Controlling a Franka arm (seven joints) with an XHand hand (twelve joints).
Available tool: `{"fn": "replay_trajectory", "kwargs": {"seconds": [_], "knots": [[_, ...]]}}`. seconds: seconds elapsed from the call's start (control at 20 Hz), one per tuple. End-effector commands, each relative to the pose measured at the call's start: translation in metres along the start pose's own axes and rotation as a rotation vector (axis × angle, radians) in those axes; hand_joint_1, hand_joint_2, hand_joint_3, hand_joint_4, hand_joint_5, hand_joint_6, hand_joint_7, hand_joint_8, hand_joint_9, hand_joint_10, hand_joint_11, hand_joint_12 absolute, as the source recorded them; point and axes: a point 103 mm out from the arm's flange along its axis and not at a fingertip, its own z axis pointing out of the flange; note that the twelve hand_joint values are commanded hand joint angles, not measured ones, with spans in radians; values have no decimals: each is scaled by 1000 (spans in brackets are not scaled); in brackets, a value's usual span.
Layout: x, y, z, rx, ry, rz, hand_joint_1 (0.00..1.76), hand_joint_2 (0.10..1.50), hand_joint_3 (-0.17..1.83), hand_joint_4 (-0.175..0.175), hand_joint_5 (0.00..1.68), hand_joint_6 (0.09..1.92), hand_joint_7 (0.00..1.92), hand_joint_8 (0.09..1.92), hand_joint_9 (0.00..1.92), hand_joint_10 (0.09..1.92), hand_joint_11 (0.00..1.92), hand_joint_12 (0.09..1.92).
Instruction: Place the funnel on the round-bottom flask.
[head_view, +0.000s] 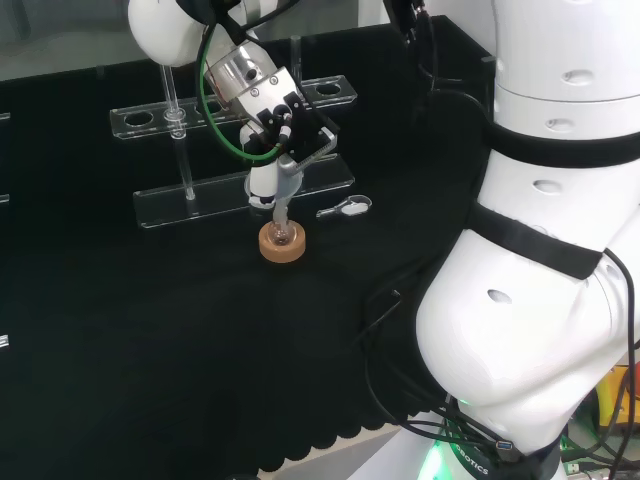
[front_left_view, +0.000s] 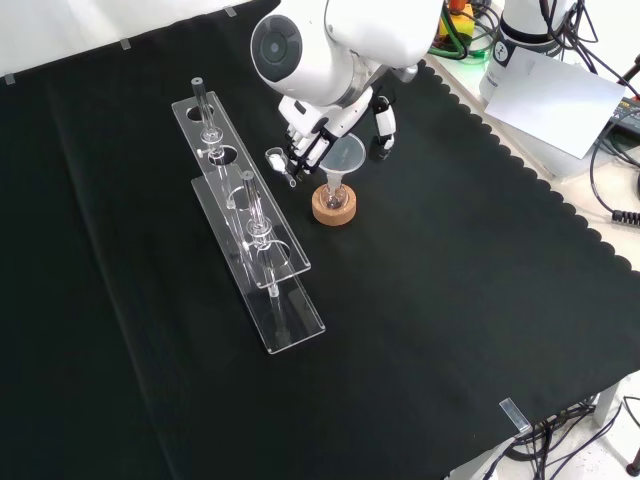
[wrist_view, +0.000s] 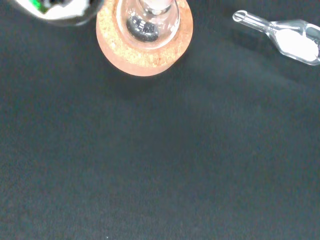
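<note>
Hand (front_left_view: 322, 128): black-and-white, fingers spread open around the rim of the clear cone-shaped plastic funnel (front_left_view: 343, 160), stem pointing down into the neck of the small clear round-bottom glass flask (wrist_view: 148, 21), which sits on a tan cork ring stand (front_left_view: 334, 207). Handling note: keep the stem upright and centred, let go only once the cone appears to rest on the neck. Adjacent: small clear scoop with white powder (wrist_view: 292, 41), near the stand; clear acrylic tube rack (front_left_view: 256, 245), apart.

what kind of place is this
Most likely a chemistry lab bench set up for robot trials: a round-bottom flask on a cork ring, a funnel over it, and clear tube racks on black cloth.
</note>
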Motion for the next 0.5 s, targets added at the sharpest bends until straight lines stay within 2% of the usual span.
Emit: {"fn": "replay_trajectory", "kwargs": {"seconds": [0.05,0.3,0.5], "knots": [[-4,-3,3,2,5,7,767,576,593,-28,152,87,0,247,177,763,351,1430],[-10,-11,2,-33,15,15,755,583,563,-27,105,87,0,131,99,792,316,1443],[-18,-22,-3,-95,46,14,727,583,546,-27,73,87,0,87,53,811,290,1453]]}}
